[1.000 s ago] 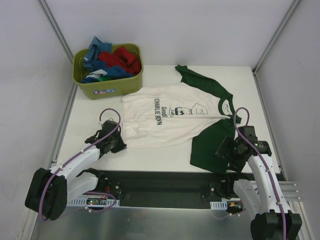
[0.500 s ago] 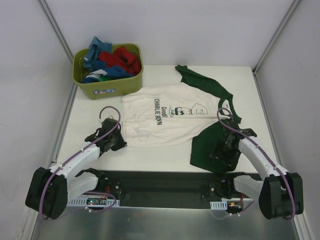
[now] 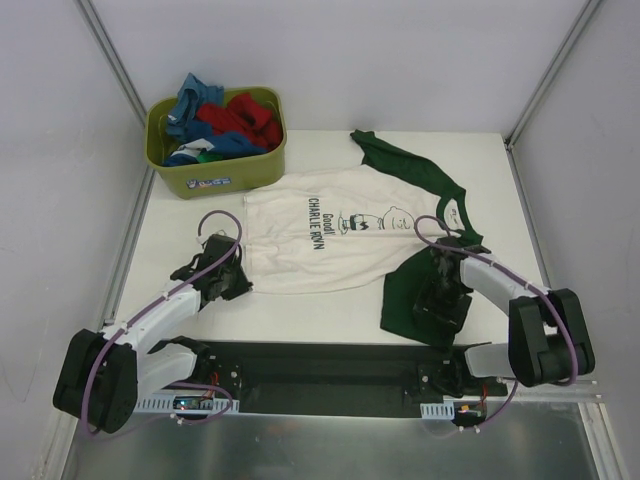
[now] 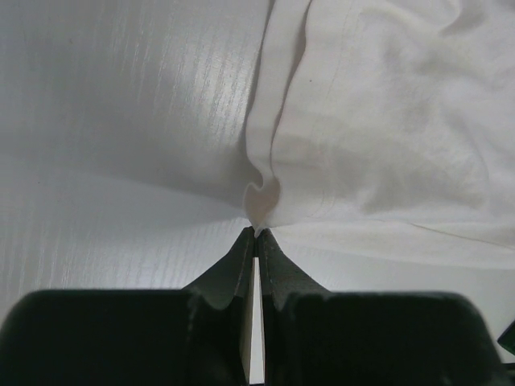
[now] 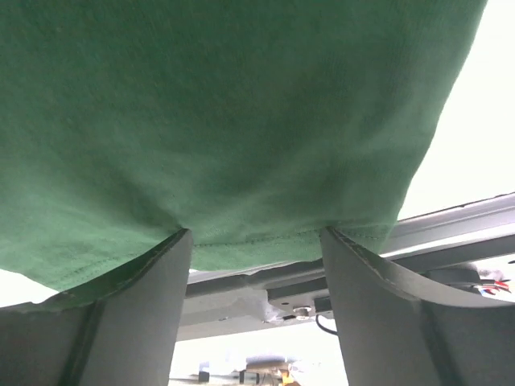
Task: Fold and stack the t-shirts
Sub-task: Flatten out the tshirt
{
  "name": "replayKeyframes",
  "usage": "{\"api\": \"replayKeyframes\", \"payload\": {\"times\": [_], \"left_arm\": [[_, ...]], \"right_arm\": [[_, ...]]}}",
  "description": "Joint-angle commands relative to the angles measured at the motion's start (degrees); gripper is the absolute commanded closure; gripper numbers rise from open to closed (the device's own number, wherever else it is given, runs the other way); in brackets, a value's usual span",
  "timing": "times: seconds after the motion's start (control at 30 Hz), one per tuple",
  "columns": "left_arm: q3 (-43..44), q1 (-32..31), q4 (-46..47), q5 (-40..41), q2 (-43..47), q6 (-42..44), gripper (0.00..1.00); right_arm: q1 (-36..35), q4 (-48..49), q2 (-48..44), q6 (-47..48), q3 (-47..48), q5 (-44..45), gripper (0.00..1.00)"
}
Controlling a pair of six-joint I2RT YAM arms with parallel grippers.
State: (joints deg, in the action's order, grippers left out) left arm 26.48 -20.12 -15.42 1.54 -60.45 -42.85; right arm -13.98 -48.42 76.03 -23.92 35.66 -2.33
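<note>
A cream t-shirt (image 3: 330, 245) lies spread flat in the middle of the white desk (image 3: 180, 235). Its dark green collar (image 3: 465, 197) is turned to 3 o'clock and its hem to 9 o'clock, so the black cartoon print (image 3: 350, 222) reads sideways. The far sleeve (image 3: 395, 160), dark green, stretches off toward 1 o'clock. The near sleeve (image 3: 405, 290) hangs toward 5 o'clock and comes almost to the desk's near edge.

The left fingers (image 3: 238, 285) sit low at the shirt's 7 o'clock corner. Seen from the left wrist, they are pressed tight together. A small pucker of the cream hem (image 4: 261, 193) is pinched at their tips, and the cloth is drawn into creases that fan away toward 1 o'clock.

The right fingers (image 3: 437, 310) hover over the near sleeve, pointing almost straight down. Seen from the right wrist, they stand wide apart, with the sleeve's stitched edge lying across the gap between them. Whether the tips press on the cloth I cannot tell.

At the desk's 10 o'clock corner stands an olive-green tub (image 3: 190, 178), just beyond the shirt's hem. More t-shirts are heaped loosely in it: a blue one (image 3: 190, 100), a red one (image 3: 240, 115) and a bit of green one (image 3: 205, 155) showing underneath.
</note>
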Motion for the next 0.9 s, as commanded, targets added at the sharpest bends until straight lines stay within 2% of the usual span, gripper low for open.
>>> {"api": "replayKeyframes", "payload": {"times": [0.0,0.13,0.23,0.27,0.33,0.37,0.43,0.47,0.63,0.77,0.87], "left_arm": [[1.65,0.87,-0.31,1.36,-0.11,1.28,1.0],[1.65,0.96,-0.31,1.45,0.5,1.72,1.0],[1.73,1.05,-0.4,1.54,1.03,1.89,1.0],[1.73,1.13,-0.49,1.45,1.03,1.89,1.0],[1.91,1.13,-0.4,1.36,1.29,1.89,1.0],[2.0,1.13,-0.4,1.27,1.47,1.98,1.0],[2.26,1.22,-0.58,1.01,2.43,1.98,1.0],[2.52,1.22,-0.75,0.83,2.96,1.98,1.0],[5.42,1.22,-1.98,-0.48,10.33,1.63,1.0],[10.33,1.05,-2.6,-0.84,18.33,2.24,1.0],[17.27,1.22,-3.04,-0.84,23.17,3.64,1.0]], "right_arm": [[-0.35,4.73,4.73,0.19,2.05,0.51,0.33],[-0.79,8.43,7.2,0.8,3.01,0.39,0.39],[-1.23,10.62,6.5,1.16,3.28,-0.39,0.5],[-1.31,11.24,6.24,1.25,3.36,-0.48,0.58],[-1.58,11.07,5.97,1.77,3.8,0.04,0.67],[-1.58,10.64,5.8,1.86,3.8,0.39,0.77],[-1.75,9.76,3.96,2.3,4.07,1.44,0.9],[-1.84,8.71,2.82,2.21,4.15,1.88,0.99],[-2.02,0.72,-11.23,2.3,7.92,11.19,0.99],[-2.11,-4.83,-23.19,4.05,16.53,17.7,0.99],[-2.02,-8.0,-29.52,6.07,27.5,22.18,0.99]]}}
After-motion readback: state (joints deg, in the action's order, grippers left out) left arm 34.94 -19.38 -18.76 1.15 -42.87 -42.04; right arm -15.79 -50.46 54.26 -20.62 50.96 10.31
